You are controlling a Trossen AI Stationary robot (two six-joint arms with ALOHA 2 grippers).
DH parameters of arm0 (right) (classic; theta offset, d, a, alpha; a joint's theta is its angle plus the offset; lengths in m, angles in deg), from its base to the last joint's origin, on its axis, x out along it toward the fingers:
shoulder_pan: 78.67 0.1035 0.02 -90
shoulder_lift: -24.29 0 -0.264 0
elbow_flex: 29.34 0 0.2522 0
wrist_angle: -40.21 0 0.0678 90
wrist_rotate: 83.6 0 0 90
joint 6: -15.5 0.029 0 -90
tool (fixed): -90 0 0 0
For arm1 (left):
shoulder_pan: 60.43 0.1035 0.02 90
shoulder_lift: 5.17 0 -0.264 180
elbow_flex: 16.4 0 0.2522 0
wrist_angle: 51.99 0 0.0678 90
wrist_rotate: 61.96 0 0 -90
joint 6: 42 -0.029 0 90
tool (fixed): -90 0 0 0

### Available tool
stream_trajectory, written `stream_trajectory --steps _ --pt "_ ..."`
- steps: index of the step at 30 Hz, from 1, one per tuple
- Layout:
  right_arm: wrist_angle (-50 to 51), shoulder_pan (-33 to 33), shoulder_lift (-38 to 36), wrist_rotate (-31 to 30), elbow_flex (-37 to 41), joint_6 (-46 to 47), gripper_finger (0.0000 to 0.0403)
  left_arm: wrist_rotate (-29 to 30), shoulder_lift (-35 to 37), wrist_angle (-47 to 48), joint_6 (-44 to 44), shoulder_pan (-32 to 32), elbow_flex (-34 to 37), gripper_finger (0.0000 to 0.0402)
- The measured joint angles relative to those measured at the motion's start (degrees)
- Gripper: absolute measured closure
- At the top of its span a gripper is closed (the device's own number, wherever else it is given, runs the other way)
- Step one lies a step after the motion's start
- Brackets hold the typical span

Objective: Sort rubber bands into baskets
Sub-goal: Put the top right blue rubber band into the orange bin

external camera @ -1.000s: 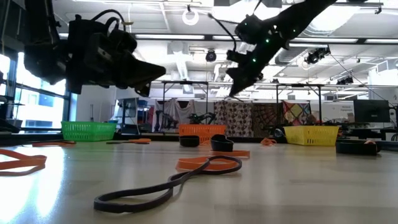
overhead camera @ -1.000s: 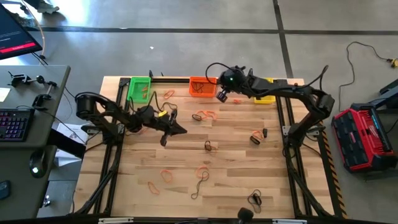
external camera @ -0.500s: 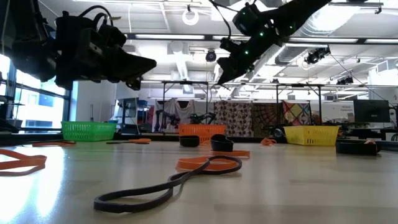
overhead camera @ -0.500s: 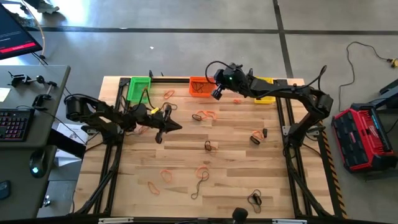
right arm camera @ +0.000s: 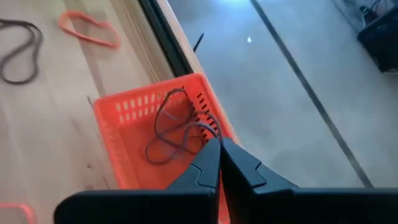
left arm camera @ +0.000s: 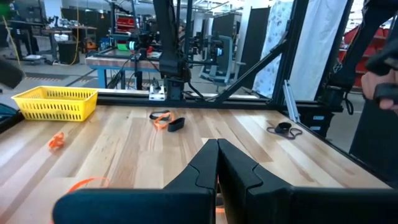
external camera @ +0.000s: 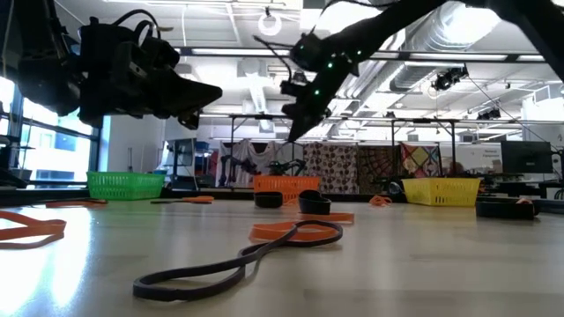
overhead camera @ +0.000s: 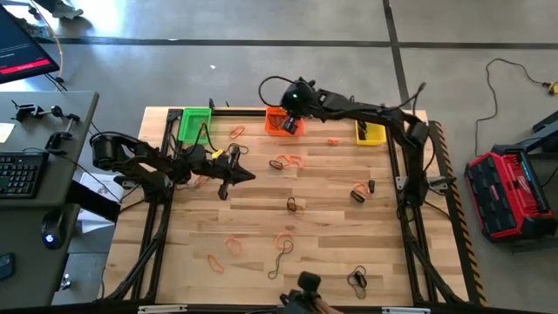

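The pale plank-wood counter [overhead camera: 323, 218] looks smooth with a faint sheen. The orange rectangular plastic mesh basket [right arm camera: 152, 140] has perforated, slightly glossy walls, like the yellow plastic mesh basket [left arm camera: 56, 102]. Thin rubber bands [external camera: 295, 232] lie matt and floppy.

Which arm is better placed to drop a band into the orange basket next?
Right. The right gripper hangs directly over the orange basket. The left gripper hangs over mid-table, apart from every basket.
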Motion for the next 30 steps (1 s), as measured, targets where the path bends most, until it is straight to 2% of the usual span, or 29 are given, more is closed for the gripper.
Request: stream_trajectory --steps 8,15,23,26,30 --pt "1.5 -1.7 4.9 4.0 -0.8 1.2 0.0403 0.0 0.0 0.0 -0.5 0.0 0.0 0.0402" --pt "1.5 -2.6 6.4 8.0 -0.8 3.4 0.0403 0.0 0.0 0.0 -1.0 0.0 0.0 0.0402" --pt "1.5 -2.5 6.4 8.2 -0.8 3.3 0.0401 0.0 0.0 0.0 -1.0 0.0 0.0 0.0402" --pt "1.5 -2.5 6.4 8.2 -0.8 3.3 0.0383 0.0 0.0 0.0 -1.0 -0.2 0.0 0.0402" --pt "1.4 -2.5 6.4 7.1 -0.8 3.3 0.0331 -0.1 0.0 0.2 -0.6 -0.2 0.0 0.0402"
